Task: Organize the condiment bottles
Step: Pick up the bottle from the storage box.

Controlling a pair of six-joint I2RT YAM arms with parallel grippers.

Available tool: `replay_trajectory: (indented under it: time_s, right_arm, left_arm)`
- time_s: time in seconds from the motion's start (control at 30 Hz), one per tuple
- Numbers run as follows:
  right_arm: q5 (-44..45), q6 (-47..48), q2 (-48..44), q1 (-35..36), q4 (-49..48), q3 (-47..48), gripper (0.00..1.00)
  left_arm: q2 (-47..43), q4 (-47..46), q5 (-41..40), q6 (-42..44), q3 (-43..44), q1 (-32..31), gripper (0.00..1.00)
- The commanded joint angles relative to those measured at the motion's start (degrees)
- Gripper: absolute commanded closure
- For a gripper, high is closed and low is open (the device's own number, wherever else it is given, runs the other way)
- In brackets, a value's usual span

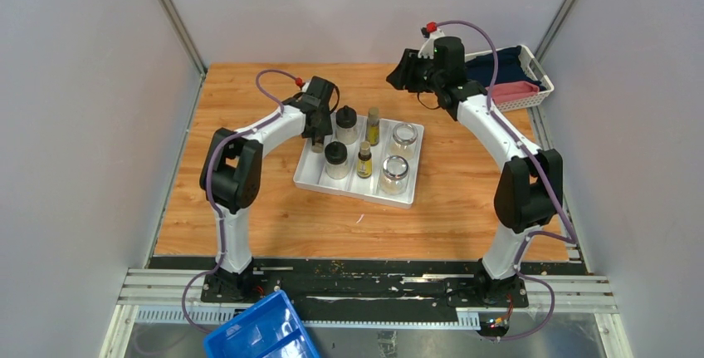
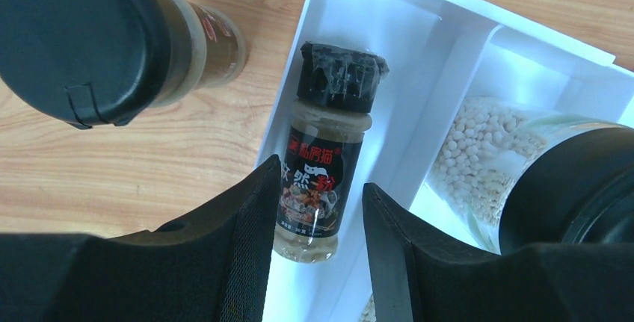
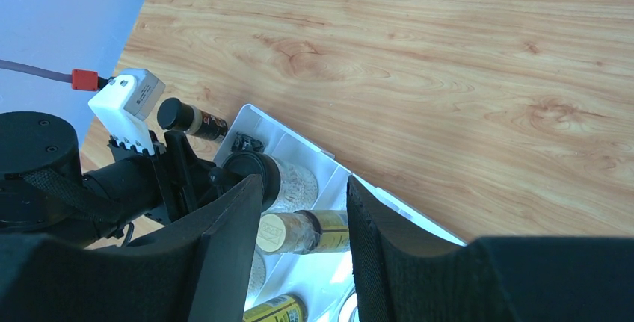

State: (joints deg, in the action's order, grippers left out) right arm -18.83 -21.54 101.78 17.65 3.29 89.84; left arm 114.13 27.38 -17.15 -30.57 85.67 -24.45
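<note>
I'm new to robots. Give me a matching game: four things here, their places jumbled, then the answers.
Things
1. small black-labelled shaker bottle
2. black-capped bottle of tan powder
3. blue plastic bin
4. white lattice basket

Places
A. at the wooden table's far right corner
B. on bare wood beside the white divided tray
C. at the near edge, by the left arm's base
D. in the tray's end compartment, under the open left gripper

Pairs: 1-D, 2-B, 3-C, 4-A
</note>
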Motion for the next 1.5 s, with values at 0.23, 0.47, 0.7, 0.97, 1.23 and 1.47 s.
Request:
replay_trajectory:
  time_s: [0.23, 0.47, 0.7, 0.97, 1.23, 1.47]
  right_arm:
    - [-0.02, -0.17, -2.82, -0.14, -1.7, -1.59, 0.51]
    - [-0.42, 0.25, -2.06, -0.18, -2.02, -1.3, 0.51]
    - [-0.4, 0.23, -1.37, -0.15, -2.06, -0.75, 0.51]
    - [-0.66, 0.4, -0.69, 0.11, -1.29, 0.47, 0.51]
    - [-0.86, 0.98, -0.55, 0.15, 0.23, 1.63, 0.51]
    - [-2.14, 1.03, -0.04, 0.28, 1.23, 3.16, 0.5]
  left_arm:
    - [3.04, -0.8, 0.16, 0.62, 0.2, -0.78, 0.51]
    - [6.37, -2.2, -0.45, 0.69, 0.9, -0.78, 0.52]
    - [5.62, -4.05, -2.84, 1.45, 0.5, -0.69, 1.0]
    - [-0.31, -7.79, -6.58, 1.17, -3.83, -0.69, 1.0]
    - [-6.38, -8.04, -8.32, 2.24, -4.4, -0.93, 1.0]
    - [-11.38, -9.92, -8.89, 4.08, -6.2, -1.18, 1.0]
